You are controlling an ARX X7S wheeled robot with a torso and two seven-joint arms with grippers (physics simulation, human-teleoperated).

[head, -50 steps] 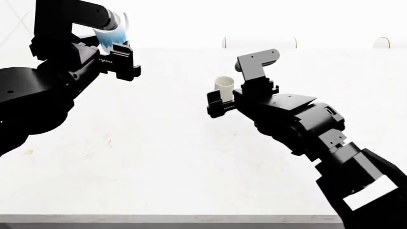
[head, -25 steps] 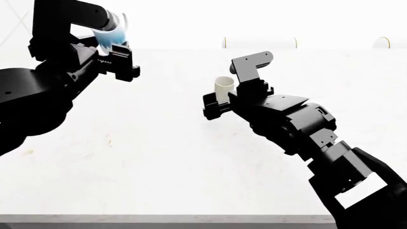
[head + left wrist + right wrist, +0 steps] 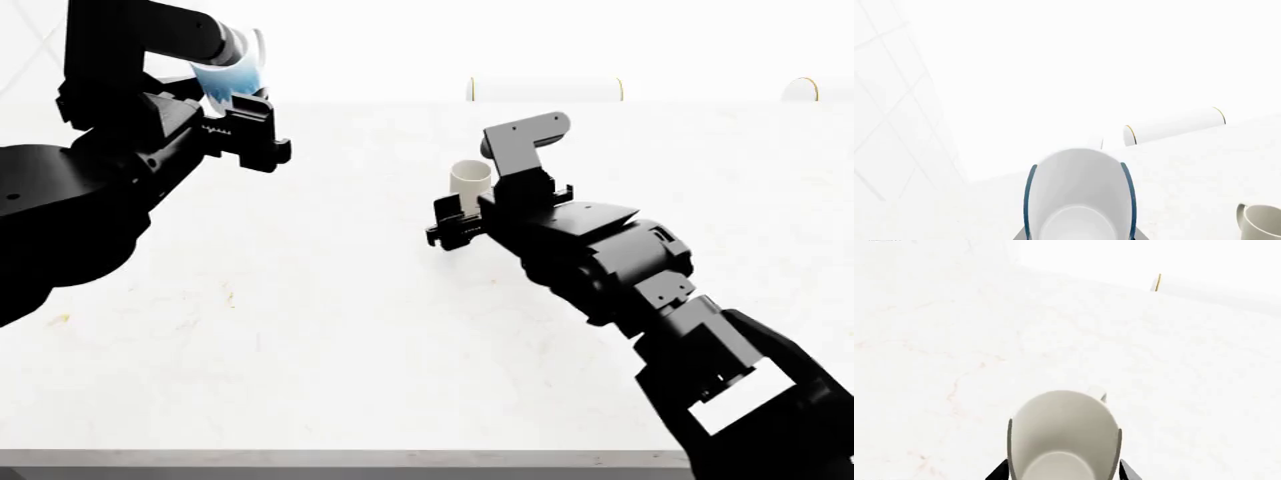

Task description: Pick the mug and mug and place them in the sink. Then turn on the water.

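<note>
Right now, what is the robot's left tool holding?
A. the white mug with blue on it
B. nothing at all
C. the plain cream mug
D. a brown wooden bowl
A: in the head view the left tool grips the white mug with blue on it, raised above the counter, while the plain cream mug sits in the right tool.

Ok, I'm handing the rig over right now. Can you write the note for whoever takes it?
Left gripper: shut on the blue mug, held up over the counter at far left.
Right gripper: shut on the cream mug, mid-counter.
Done: both mugs grasped.
Left: carry both to the sink, release them there, then turn on the water. Sink and tap are not in any view, so find them first.
</note>
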